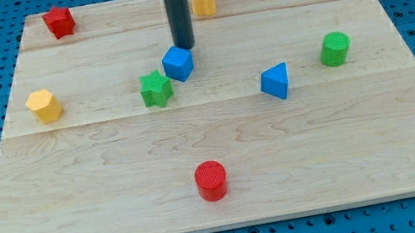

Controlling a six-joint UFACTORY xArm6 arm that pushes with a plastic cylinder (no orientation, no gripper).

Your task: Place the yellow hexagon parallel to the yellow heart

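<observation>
My tip (183, 48) has no jaws to open or close; it is a bare rod end resting low on the board (228, 181), holding nothing, and it sits just above the blue cube (178, 63) toward the view's top, so near that I cannot tell whether they touch. Just beyond the cube, down and to the view's left of my tip, is the green star (156, 89), almost against the cube.

Up and slightly to the view's right of my tip lies a yellow block (203, 1) near the board's far edge; its outline is soft, and I take it for the yellow heart. Well off to the view's left, a little lower than my tip, sits the yellow hexagon (44, 105), close to the left border. Neither yellow block is in contact with my tip.

The risks, as I judge them: any drive downward from here would shove the blue cube into the green star and scatter both. A straight sweep left toward the hexagon passes close to those two. The hexagon itself is near the board's edge, so a push from the wrong side could slide it off. An off-centre push would spin it away from the line intended.

Further out are the red block (59, 22) up left, the blue triangle (275, 81) and green cylinder (335, 48) to the right, and the red cylinder (211, 180) well below.
</observation>
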